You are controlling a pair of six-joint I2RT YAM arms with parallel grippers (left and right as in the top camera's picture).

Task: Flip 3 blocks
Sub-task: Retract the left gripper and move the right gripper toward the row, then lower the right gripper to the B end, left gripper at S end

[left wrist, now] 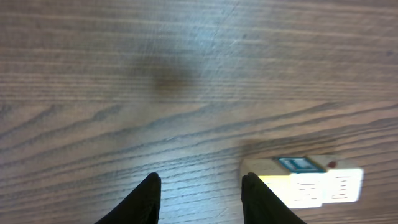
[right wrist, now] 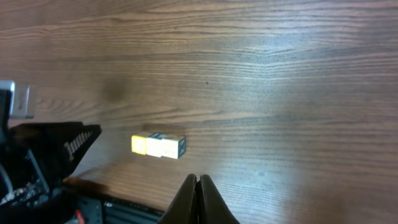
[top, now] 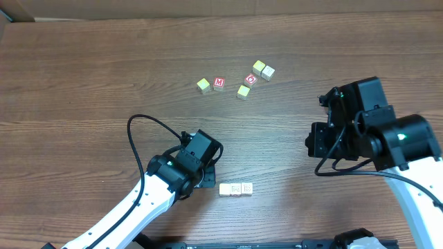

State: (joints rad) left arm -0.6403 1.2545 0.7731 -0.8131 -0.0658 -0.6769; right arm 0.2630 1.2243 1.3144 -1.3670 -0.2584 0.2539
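I see the small pale wooden cubes (top: 236, 189) rowed on the brown wood desk (top: 83, 83) just beside my left gripper (left wrist: 199, 190), jaws part-open & empty, right gripper (right wrist: 197, 186) jaws shut w/ nothing held; no. of flips done: can't tell.

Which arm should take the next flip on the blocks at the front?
Left. The left gripper hangs right beside the blocks, open and empty. The right gripper is shut and much farther from them, off to the side.
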